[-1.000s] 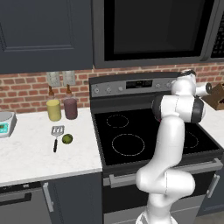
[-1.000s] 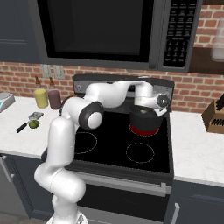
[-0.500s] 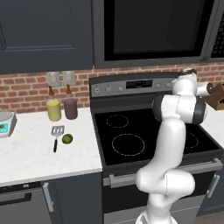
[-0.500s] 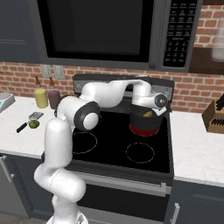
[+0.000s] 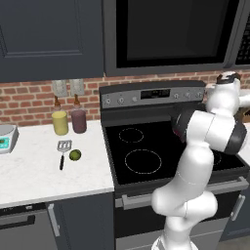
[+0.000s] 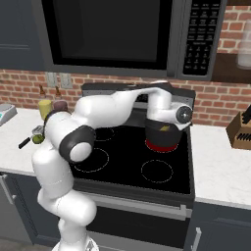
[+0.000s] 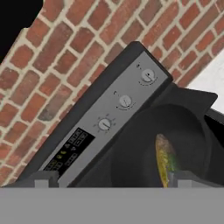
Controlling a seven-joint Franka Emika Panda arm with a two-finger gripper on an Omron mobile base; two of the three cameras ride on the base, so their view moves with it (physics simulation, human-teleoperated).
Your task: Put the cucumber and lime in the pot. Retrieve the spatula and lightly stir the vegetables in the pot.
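The white arm [image 6: 105, 110] arches over the stove [image 6: 122, 169], hand tipped down above the pot [image 6: 163, 138] on the back right burner. Its gripper [image 7: 113, 179] hangs spread wide, holding nothing. The cucumber [image 7: 165, 158] lies inside the pot. Spatula [image 5: 63, 150] and lime [image 5: 74, 155] sit together on the left counter [image 5: 34, 168].

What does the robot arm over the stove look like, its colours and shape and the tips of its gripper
The arm is glossy white, built of thick rounded segments joined by dark charcoal joint bands. A grey round cap with a small centre hole sits on the wrist joint in the right base view. The gripper has two small light grey, blocky finger tips in the hand view. No cables or markings are visible.
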